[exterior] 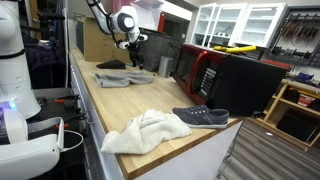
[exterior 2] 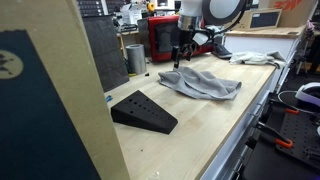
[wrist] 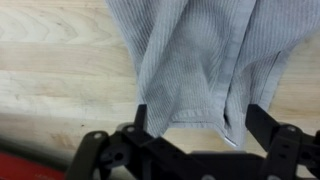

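Gripper [wrist: 197,118] spread wide, grasping nothing, its fingers straddling the hem of the grey cloth [wrist: 200,50] at lower centre of the wrist view. I'd say any lift should go straight up so no finger snags that hem. The cloth is a soft ribbed knit, rumpled on the smooth pale wooden worktop [wrist: 60,70].

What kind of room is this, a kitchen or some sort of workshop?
Probably a workshop or lab with a kitchen-style corner. A long wooden workbench carries a red microwave, white glass-door cabinets stand behind it, and what looks like a rack of hand tools hangs on the wall.
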